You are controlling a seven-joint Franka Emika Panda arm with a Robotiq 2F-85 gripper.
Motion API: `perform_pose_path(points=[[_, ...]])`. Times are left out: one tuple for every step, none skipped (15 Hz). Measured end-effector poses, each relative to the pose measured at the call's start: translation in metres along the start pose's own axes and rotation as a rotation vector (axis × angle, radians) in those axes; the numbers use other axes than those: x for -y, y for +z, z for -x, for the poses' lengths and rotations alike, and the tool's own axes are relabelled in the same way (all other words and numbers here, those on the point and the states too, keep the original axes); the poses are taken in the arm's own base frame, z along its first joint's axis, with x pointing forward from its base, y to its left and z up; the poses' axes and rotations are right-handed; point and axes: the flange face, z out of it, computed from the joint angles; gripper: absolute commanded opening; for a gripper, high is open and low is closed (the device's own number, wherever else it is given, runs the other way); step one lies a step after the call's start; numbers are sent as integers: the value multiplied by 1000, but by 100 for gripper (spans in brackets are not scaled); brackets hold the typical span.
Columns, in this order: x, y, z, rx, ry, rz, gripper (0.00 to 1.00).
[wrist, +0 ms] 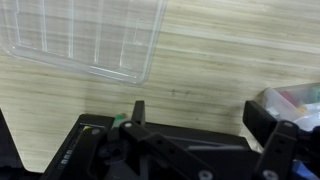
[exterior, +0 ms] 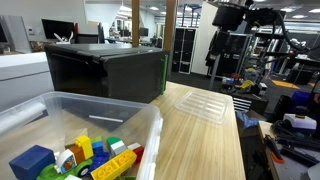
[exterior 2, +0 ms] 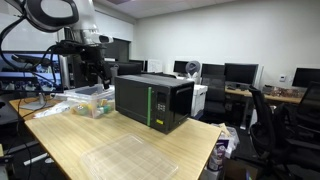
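Jaws: on my gripper (wrist: 197,110) they stand wide apart and hold nothing. In the wrist view I see bare wood and part of the black microwave between them.
Fingers: two (wrist: 138,108), both dark and reaching in from the bottom of the wrist view.
Nearest thing: one clear bin (wrist: 292,98), at the right edge of the wrist view just past one finger, not touched.
Bin, where: it stands on the worktop (exterior: 200,145) beside the microwave (exterior 2: 150,102), seen in both exterior views.
Bin, looks: see-through plastic with rounded corners and a thick rim (exterior: 150,118), and its top is open.
Blocks: a jumbled heap (exterior: 85,150) inside the bin, too tangled for me to count. I can make out blue, yellow, green, red and white.
Lid: one clear ribbed lid (wrist: 85,35), lying flat on the wood, well apart from the bin.
Microwave: one, black, with its door closed.
Worktop: one, in pale wood grain.
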Motion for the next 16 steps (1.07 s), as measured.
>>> perform_pose_path(points=[[-1,1,0,-8,1,2,100],[-2,2,0,-14,4,4,100],[-3,4,0,-19,8,6,100],[-5,7,1,-26,14,9,100],[-8,12,2,-30,21,11,100],[-11,17,3,-34,30,14,100],[-14,23,3,-36,38,16,100],[-18,28,3,-38,46,19,100],[-21,33,3,-37,53,21,100],[-24,39,2,-37,59,23,100],[-26,44,2,-37,63,25,100],[-29,50,1,-37,68,27,100],[-31,55,1,-37,72,30,100],[-33,58,0,-40,76,33,100],[-35,62,-2,-43,80,36,100],[-38,64,-3,-45,83,40,100]])
